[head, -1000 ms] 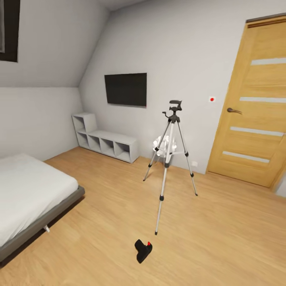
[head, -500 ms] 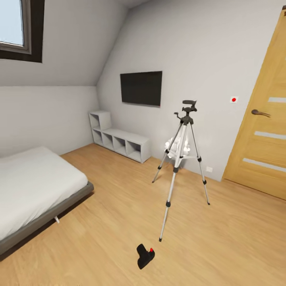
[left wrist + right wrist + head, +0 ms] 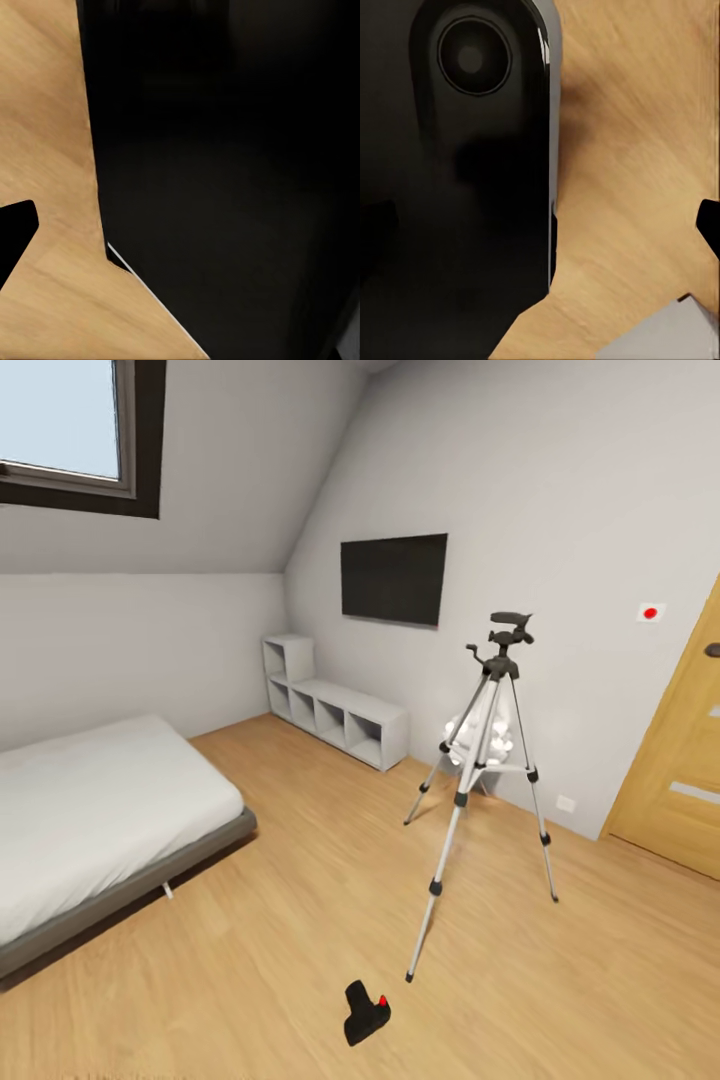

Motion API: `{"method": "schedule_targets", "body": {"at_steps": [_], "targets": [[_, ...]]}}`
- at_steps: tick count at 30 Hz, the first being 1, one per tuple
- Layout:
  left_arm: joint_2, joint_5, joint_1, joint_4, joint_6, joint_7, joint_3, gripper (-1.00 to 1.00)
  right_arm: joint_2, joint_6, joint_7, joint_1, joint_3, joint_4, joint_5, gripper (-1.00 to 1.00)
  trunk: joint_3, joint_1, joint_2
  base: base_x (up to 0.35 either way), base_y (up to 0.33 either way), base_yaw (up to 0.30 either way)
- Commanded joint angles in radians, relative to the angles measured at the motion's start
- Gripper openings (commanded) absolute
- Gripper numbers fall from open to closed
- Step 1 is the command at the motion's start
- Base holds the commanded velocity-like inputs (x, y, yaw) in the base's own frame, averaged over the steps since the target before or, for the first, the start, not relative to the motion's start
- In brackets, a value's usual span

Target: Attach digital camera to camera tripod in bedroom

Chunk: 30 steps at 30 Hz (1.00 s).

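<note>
The digital camera (image 3: 365, 1012) lies on the light wood floor, black with its red button showing. Just beyond it, the near leg of the camera tripod (image 3: 487, 765) touches the floor. The tripod stands upright on three silver legs, and its black head carries nothing. The left wrist view has one dark fingertip (image 3: 13, 236) of my left gripper at the picture's edge, over the floor. One dark fingertip (image 3: 709, 229) of my right gripper likewise sits at the edge of the right wrist view. Nothing lies between the fingers of either gripper.
A grey-framed bed (image 3: 90, 830) takes up the left. White cube shelves (image 3: 335, 710) and a wall TV (image 3: 393, 578) line the far wall. A white lamp (image 3: 480, 738) stands behind the tripod. A wooden door (image 3: 680, 780) is at right. My own dark body (image 3: 225, 180) is near both wrists.
The whole head view has swung left, so the tripod, TV and door sit further right in the picture and the skylight has come in. The camera and tripod themselves have not moved.
</note>
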Motion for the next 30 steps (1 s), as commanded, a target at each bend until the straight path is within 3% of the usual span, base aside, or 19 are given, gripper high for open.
{"method": "schedule_targets", "body": {"at_steps": [1, 30], "targets": [[0.000, 0.001, 0.000, -0.002, 0.006, 0.000, 0.000, 1.00, 0.000, -0.001, 0.001, 0.001, 0.000, -0.002, 0.000, 1.00, -0.001, 0.000, 0.000, 0.082, -0.298, 0.275], [0.000, 0.001, 0.000, -0.002, 0.004, -0.001, 0.000, 1.00, 0.000, -0.002, 0.001, 0.001, 0.000, -0.002, 0.000, 1.00, -0.014, 0.000, 0.000, 0.076, -0.298, 0.255]]}}
